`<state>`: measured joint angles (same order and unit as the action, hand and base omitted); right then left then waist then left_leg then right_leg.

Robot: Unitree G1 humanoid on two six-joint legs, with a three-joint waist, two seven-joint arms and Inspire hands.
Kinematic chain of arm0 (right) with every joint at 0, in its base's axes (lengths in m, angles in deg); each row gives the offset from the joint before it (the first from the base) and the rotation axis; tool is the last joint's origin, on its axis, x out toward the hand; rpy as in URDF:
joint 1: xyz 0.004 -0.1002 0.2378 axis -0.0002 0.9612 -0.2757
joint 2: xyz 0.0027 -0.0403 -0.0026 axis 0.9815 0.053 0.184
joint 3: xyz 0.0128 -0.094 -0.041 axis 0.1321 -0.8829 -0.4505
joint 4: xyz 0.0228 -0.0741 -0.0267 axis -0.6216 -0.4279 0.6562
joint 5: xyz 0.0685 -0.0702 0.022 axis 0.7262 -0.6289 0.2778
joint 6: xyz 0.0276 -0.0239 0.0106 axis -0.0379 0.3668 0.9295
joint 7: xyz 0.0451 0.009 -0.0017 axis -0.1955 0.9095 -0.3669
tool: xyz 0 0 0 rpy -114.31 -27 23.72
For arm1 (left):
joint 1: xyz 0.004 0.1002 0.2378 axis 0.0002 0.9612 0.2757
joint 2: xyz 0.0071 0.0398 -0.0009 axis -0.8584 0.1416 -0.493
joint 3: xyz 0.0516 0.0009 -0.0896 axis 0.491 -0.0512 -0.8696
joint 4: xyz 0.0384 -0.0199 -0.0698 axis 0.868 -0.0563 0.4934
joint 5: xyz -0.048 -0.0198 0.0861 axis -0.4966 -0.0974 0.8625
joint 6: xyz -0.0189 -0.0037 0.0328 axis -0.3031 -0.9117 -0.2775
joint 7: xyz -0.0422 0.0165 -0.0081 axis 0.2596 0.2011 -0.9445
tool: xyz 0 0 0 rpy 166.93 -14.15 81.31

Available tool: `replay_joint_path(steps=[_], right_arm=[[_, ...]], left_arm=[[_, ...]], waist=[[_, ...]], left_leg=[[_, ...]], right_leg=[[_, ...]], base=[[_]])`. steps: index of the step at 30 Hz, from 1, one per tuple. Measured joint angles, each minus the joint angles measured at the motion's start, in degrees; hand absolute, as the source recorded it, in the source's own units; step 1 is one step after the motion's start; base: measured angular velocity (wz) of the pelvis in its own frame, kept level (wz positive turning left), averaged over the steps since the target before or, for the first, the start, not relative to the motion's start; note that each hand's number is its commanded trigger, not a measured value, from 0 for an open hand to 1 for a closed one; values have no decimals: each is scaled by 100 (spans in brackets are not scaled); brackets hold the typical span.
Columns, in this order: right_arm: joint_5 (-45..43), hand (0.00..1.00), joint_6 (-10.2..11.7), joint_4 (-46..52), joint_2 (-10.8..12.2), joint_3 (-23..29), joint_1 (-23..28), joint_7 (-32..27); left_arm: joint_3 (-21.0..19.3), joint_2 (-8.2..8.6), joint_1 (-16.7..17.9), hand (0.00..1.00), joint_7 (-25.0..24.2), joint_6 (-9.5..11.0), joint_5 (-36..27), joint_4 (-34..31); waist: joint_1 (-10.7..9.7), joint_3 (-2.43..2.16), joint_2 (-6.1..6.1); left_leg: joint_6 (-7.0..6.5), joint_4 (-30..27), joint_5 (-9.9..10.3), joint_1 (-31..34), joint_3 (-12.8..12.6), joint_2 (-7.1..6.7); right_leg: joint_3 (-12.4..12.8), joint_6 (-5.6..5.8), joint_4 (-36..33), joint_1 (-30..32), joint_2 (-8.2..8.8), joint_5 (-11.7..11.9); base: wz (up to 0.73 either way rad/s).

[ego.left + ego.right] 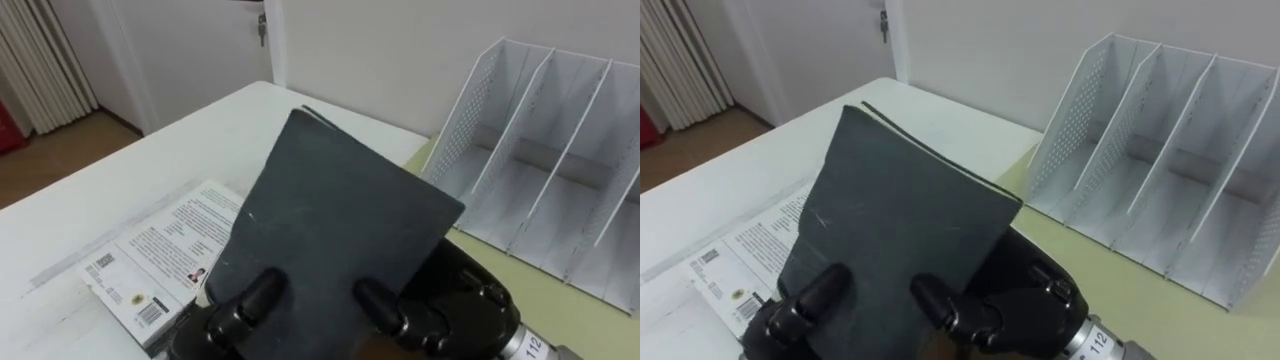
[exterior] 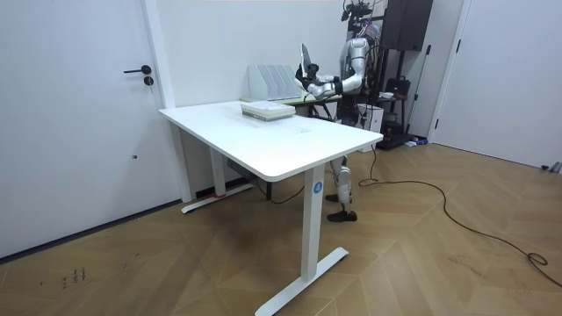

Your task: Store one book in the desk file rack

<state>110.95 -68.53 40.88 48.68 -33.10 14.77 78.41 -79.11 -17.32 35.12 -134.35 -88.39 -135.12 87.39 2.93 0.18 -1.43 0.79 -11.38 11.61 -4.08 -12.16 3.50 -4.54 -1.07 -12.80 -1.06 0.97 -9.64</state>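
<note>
Book (image 1: 330,210), dark-covered, held tilted above the desk (image 1: 200,130), the fingers (image 1: 255,295) of the robot's right hand (image 1: 440,310) curled over its lower edge. The white file rack (image 1: 540,150) stands near, its compartments unfilled. The lift looks done; slotting in remains.

The right hand (image 1: 445,300) is reaching in from the lower right, its fingers (image 1: 258,292) curling over the near face of the dark book (image 1: 330,200) and gripping it tilted upright. In the room view the robot is standing upright, holding that forearm out ahead of its chest.
</note>
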Motion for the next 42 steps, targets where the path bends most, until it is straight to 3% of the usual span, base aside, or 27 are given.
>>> replay_joint_path(steps=[7,14,16,17,26,29,33,36,42], right_arm=[[9,100,0,-76,24,-85,1,-50],[38,100,1,-159,36,-112,1,-70],[35,100,1,-163,34,-137,4,-116],[35,100,1,-166,22,-138,13,-137],[33,100,3,-167,-35,-117,37,-181],[25,100,3,-167,-185,-25,37,-213],[-88,100,11,-167,-373,190,74,-401],[-226,100,13,-168,-390,547,104,-669],[-574,100,184,-55,-392,1146,51,-1426]], left_arm=[[0,-7,-3,100,-81,-111,43,89],[0,-7,-4,100,-64,-226,46,131],[-3,-7,-4,52,-66,-229,44,167],[-7,-11,-7,0,-61,-227,53,170],[-103,-24,-13,0,-50,-218,106,319],[-136,-45,36,0,-10,-197,124,326],[-141,-96,84,0,59,-87,334,707],[-151,-92,139,0,193,-47,506,1183],[-262,-34,564,0,556,357,645,1511]], waist=[[42,52,80],[43,56,70],[40,54,59],[40,54,57],[49,51,53],[45,44,61],[24,-1,130],[-12,-3,188],[-256,54,319]], left_leg=[[0,-16,0,21,-22,20],[0,-32,0,57,-22,21],[0,-34,0,58,-27,20],[0,-34,0,58,-27,20],[1,-36,0,69,-32,9],[1,-32,0,53,-32,-2],[1,-32,0,18,-33,-1],[1,-28,0,-77,-28,-9],[1,-15,0,-133,-34,-16]], right_leg=[[-7,0,15,2,3,0],[-10,-1,18,25,1,-1],[-12,-1,18,24,-1,-1],[-13,-2,18,23,-1,-1],[-15,-2,6,28,-6,-1],[-1,-2,0,19,-7,-1],[-21,-2,13,-28,-6,-1],[-33,1,15,-120,6,-4],[-42,14,20,-177,-13,-12]], base=[[0],[0],[0],[0],[0],[0],[0],[1],[1]])
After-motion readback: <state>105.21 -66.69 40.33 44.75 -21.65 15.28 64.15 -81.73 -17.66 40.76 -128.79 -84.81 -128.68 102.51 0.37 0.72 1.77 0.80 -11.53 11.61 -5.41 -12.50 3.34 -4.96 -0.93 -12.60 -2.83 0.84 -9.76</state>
